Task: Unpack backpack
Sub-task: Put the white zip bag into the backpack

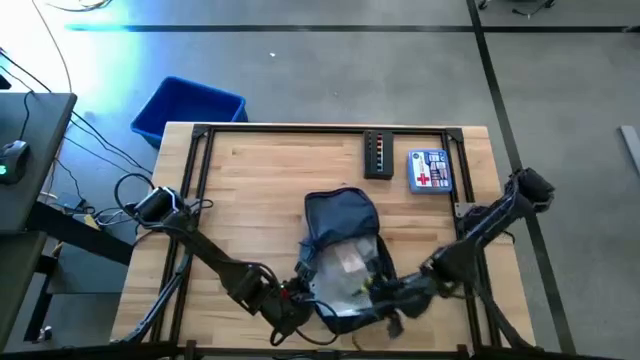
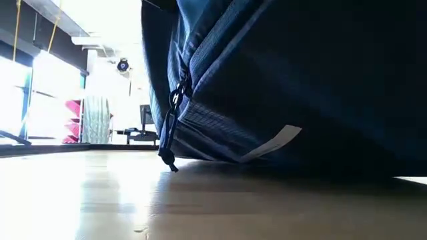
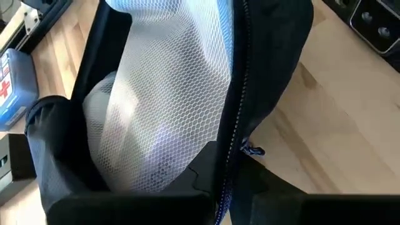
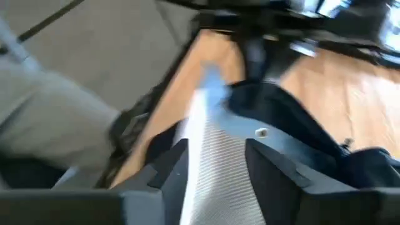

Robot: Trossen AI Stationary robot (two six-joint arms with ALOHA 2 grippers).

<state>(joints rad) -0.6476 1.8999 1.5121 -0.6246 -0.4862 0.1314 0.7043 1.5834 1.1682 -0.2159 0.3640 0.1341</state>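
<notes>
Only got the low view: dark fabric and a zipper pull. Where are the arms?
Observer: Both at the backpack's open end; left gripper and right gripper flank it.
Operator: Is the bag open?
Observer: Yes. The left wrist view shows a white mesh pouch in the unzipped opening.
Operator: Anything else on the table?
Observer: A first-aid kit and a black box lie past the backpack's far end.
</notes>
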